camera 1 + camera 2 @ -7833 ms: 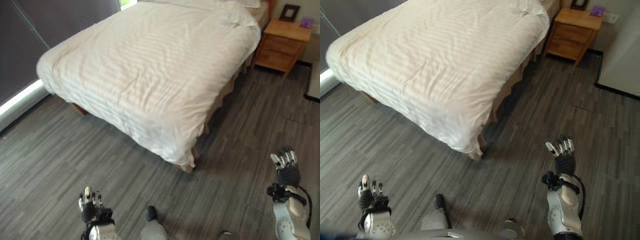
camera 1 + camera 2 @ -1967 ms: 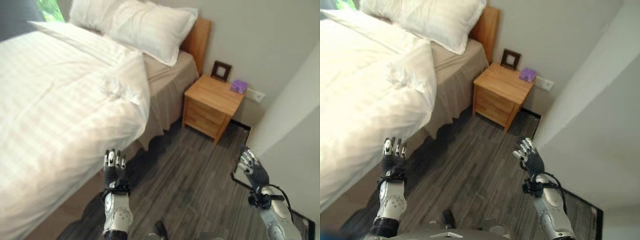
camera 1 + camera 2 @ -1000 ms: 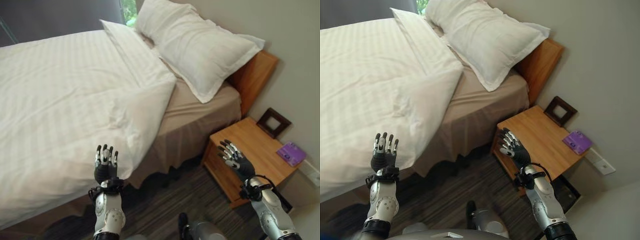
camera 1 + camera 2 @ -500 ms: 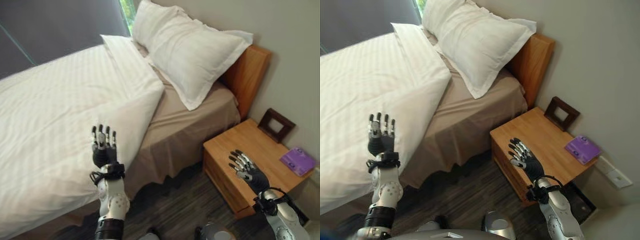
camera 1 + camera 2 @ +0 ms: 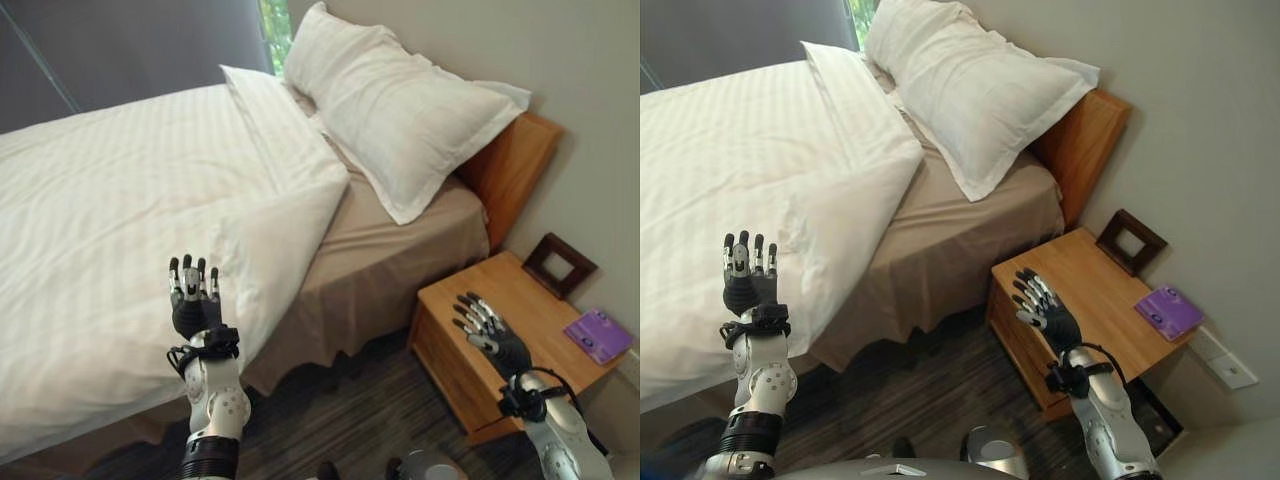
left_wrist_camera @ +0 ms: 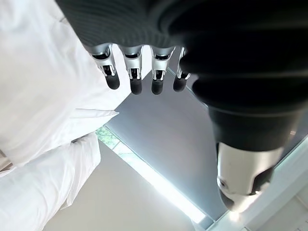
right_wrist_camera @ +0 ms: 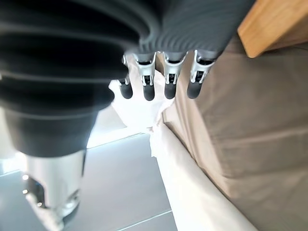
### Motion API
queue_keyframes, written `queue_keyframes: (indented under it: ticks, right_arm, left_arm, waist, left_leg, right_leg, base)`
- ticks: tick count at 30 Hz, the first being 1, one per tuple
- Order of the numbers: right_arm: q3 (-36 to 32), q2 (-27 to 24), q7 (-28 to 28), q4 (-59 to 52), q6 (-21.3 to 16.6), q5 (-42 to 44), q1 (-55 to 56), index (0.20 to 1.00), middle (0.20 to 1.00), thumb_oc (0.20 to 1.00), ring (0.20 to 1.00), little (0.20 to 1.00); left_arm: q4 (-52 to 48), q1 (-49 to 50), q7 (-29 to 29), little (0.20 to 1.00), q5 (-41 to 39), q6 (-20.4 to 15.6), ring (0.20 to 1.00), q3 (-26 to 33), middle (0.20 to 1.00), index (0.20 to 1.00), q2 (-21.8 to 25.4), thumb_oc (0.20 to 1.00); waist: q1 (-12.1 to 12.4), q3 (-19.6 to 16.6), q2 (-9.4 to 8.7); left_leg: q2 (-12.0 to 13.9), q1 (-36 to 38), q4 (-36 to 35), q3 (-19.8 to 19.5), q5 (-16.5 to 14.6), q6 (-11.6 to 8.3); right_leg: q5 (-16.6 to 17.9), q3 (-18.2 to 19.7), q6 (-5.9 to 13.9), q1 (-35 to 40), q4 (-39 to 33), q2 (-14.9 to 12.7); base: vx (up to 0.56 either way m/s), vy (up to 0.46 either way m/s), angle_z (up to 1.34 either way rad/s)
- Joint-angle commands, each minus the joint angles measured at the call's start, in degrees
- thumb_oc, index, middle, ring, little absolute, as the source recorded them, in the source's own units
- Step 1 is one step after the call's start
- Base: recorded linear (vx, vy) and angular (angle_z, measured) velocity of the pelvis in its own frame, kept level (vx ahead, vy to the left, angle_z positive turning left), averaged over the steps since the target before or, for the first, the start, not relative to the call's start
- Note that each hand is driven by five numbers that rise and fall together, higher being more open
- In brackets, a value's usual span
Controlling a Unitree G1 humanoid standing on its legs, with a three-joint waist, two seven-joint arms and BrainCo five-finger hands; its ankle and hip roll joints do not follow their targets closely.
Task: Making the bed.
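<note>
The left hand is raised with straight, spread fingers, empty, in front of the white duvet that covers the bed, its corner folded back off the tan sheet below two pillows. The right hand, also spread and empty, hovers over the nightstand.

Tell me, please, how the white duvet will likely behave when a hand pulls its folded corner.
The duvet looks soft and floppy: its corner lies folded and it drapes over the bed's edge, so it will probably bunch, not slide flat. Covering most of the bed, it may drag heavily.
</note>
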Motion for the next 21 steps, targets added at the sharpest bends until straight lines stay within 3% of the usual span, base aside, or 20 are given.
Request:
queue_keyframes:
  ticks: [1, 5, 10, 12, 13, 15, 19, 21]
  right_arm:
    - [-0.7, 2.8, 0.7, -2.5, -3.5, -0.7, 0.5, 1.000, 1.000, 1.000, 1.000, 1.000]
    - [-1.3, 2.1, 1.5, -2.3, -2.9, -0.2, 0.8, 1.000, 1.000, 1.000, 1.000, 1.000]
    - [-1.5, 0.0, 2.8, -2.5, -2.0, -0.5, 1.5, 1.000, 1.000, 1.000, 1.000, 1.000]
    - [-0.2, -1.7, 4.3, -3.0, -1.1, 0.2, 2.5, 1.000, 1.000, 1.000, 1.000, 1.000]
    - [-0.3, -1.5, 4.3, -3.0, -1.1, 0.2, 2.5, 1.000, 1.000, 1.000, 1.000, 1.000]
    - [1.2, -3.7, 5.6, -3.7, 0.0, 0.8, 3.1, 1.000, 1.000, 1.000, 1.000, 1.000]
    - [2.3, -5.7, 7.1, -4.4, 1.7, 1.7, 3.9, 1.000, 1.000, 1.000, 1.000, 1.000]
    - [2.4, -6.3, 8.1, -4.7, 2.1, 2.3, 3.7, 1.000, 1.000, 1.000, 1.000, 1.000]
  left_arm:
    - [0.3, -3.5, 1.1, 1.000, 9.5, -3.1, 1.000, 0.1, 1.000, 1.000, 8.8, 1.000]
    - [2.5, -4.6, 3.9, 1.000, 15.6, -2.2, 1.000, 1.1, 1.000, 1.000, 12.0, 1.000]
    - [8.3, -8.2, 6.5, 1.000, 18.8, -0.4, 1.000, 2.4, 1.000, 1.000, 19.8, 1.000]
    - [21.0, -13.6, 8.5, 1.000, 22.5, 2.4, 1.000, 2.1, 1.000, 1.000, 28.3, 1.000]
    - [21.5, -14.0, 8.4, 1.000, 22.4, 2.3, 1.000, 1.9, 1.000, 1.000, 28.5, 1.000]
    - [38.6, -22.3, 6.9, 1.000, 24.2, 6.8, 1.000, -1.0, 1.000, 1.000, 36.7, 1.000]
    - [53.1, -30.4, 3.5, 1.000, 27.8, 11.4, 1.000, -4.3, 1.000, 1.000, 43.6, 1.000]
    - [55.1, -34.6, 2.1, 1.000, 30.3, 12.2, 1.000, -7.2, 1.000, 1.000, 45.8, 1.000]
  waist:
    - [-0.4, -1.6, -2.90]
    - [0.0, -2.7, -3.23]
    - [-0.2, -3.1, -2.62]
    - [-1.1, -3.0, -2.00]
    - [-1.1, -2.9, -2.11]
    - [-2.5, -2.1, -1.41]
    - [-4.0, -0.7, -1.05]
    - [-4.3, 0.4, -1.04]
  left_leg:
    - [1.9, 4.3, 0.8, -1.3, -0.7, -2.62]
    - [2.0, 5.3, 0.0, -1.0, -0.5, -2.92]
    - [3.2, 5.7, -0.6, -1.6, 0.4, -4.12]
    - [3.7, 6.0, -1.6, -1.2, 1.0, -4.75]
    - [3.7, 6.0, -1.7, -1.3, 1.0, -4.76]
    - [4.0, 5.6, -2.3, -0.7, 1.4, -5.30]
    - [4.7, 3.9, -2.7, 0.4, 2.0, -5.90]
    - [4.9, 2.5, -2.7, 0.6, 2.4, -6.09]
  right_leg:
    - [13.9, 4.0, 7.15, -1.4, -13.2, -5.0]
    - [14.3, 2.9, 6.55, 0.7, -15.8, -4.9]
    - [13.4, 0.8, 5.39, 3.2, -17.9, -4.4]
    - [13.3, 0.3, 5.11, 3.6, -18.9, -4.1]
    - [13.3, 0.3, 5.10, 3.7, -18.9, -4.0]
    - [13.5, 0.3, 5.11, 3.3, -19.3, -3.6]
    - [14.3, 0.7, 5.21, 1.1, -19.6, -3.0]
    - [14.8, 0.9, 5.12, -0.6, -19.7, -2.7]
  base:
    - [0.07, -0.011, 0.33]
    - [0.07, -0.082, 0.57]
    - [0.06, -0.081, 0.25]
    - [0.04, -0.054, 0.15]
    - [0.02, -0.018, -0.04]
    - [-0.02, -0.006, -0.03]
    - [-0.05, 0.015, -0.03]
    - [-0.08, 0.030, -0.15]
